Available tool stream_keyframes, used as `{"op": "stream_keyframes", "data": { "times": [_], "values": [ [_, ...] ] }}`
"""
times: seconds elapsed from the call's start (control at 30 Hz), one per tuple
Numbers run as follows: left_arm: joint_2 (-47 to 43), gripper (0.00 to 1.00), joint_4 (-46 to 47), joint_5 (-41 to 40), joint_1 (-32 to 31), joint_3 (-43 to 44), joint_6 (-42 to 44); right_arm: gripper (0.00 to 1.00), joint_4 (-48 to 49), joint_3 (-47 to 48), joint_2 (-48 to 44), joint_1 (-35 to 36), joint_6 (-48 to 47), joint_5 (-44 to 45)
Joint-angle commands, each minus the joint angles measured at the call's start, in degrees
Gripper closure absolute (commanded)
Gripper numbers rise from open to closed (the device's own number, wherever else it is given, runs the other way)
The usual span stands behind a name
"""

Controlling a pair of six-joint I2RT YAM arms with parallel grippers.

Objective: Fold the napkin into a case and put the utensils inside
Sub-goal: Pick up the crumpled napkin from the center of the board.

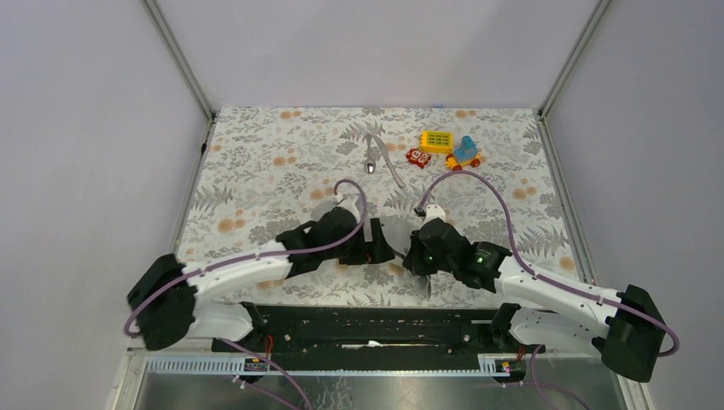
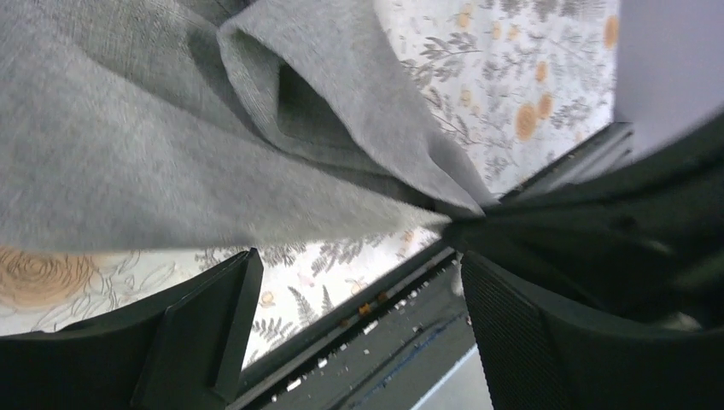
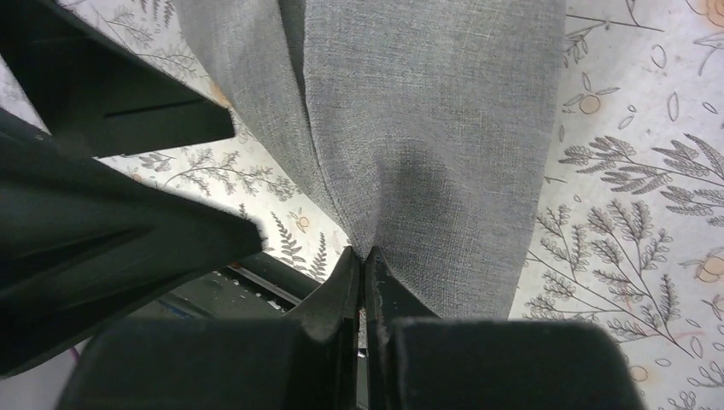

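Note:
The grey napkin hangs lifted above the floral tablecloth, near the table's front edge. My right gripper is shut on the napkin's edge, the cloth pinched between its fingertips. In the left wrist view the napkin drapes across the top, folded over itself. My left gripper is open and empty just below the cloth, right beside the right gripper. In the top view the two grippers meet and hide most of the napkin. The two silver utensils, a spoon and a second slim piece, lie at the far middle.
Toy blocks sit at the far right: a yellow one, a red one and a blue and yellow one. The black rail at the table's front edge lies just below the grippers. Grey walls close in both sides.

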Motion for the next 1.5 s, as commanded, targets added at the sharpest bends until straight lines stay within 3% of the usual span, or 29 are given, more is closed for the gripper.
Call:
{"op": "stream_keyframes", "data": {
  "times": [0.0, 0.2, 0.33, 0.43, 0.5, 0.73, 0.93, 1.0, 1.13, 1.2, 1.37, 1.47],
  "values": [
    [9.4, 0.1, -2.8, -1.5, 0.2, 4.2, 0.8, 1.0, -3.8, 1.8, -0.9, -0.3, -0.2, 2.7],
    [16.1, 0.32, -5.6, -8.1, 1.7, 4.0, 1.9, 1.0, -7.7, 3.4, -2.4, -0.3, 0.0, 9.7],
    [17.2, 0.38, -7.4, -9.8, 4.5, 2.6, 3.7, 0.94, -11.3, 5.6, -0.6, -0.4, -0.2, 16.2],
    [16.7, 0.43, -7.1, -7.6, 7.6, 0.8, 4.9, 0.97, -11.8, 6.7, 1.2, -0.4, -2.2, 16.4],
    [14.8, 0.44, -7.1, -7.4, 8.3, 0.0, 5.4, 0.92, -11.3, 6.7, 2.0, -0.4, -2.8, 16.0],
    [5.7, 0.28, -7.4, -4.1, 8.3, -0.2, 4.8, 0.78, -5.2, 4.6, 7.4, -0.3, -4.5, 12.7],
    [2.8, 0.1, -0.9, 5.7, 8.1, -2.6, 0.8, 0.67, -2.9, 3.7, 10.8, -0.3, -4.6, 11.2],
    [3.7, 0.08, 1.1, 6.5, 7.7, -3.2, -0.1, 0.68, -3.0, 3.4, 11.1, -0.4, -4.5, 11.6],
    [7.1, 0.04, 1.5, 5.1, 7.4, -2.1, -1.0, 0.97, -4.6, 3.0, 11.3, -0.4, -2.9, 15.9],
    [7.9, 0.04, 3.6, 5.4, 6.6, -1.5, -1.6, 1.0, -6.9, 3.5, 11.1, -0.4, -2.0, 18.8],
    [11.7, 0.31, 9.3, 5.7, 2.9, 1.6, -2.7, 1.0, -10.7, 4.5, 8.1, -0.4, -0.4, 25.8],
    [13.5, 0.41, 12.7, 4.6, 1.6, 3.4, -3.6, 1.0, -12.2, 6.5, 5.7, -0.4, -1.0, 27.6]
  ]
}}
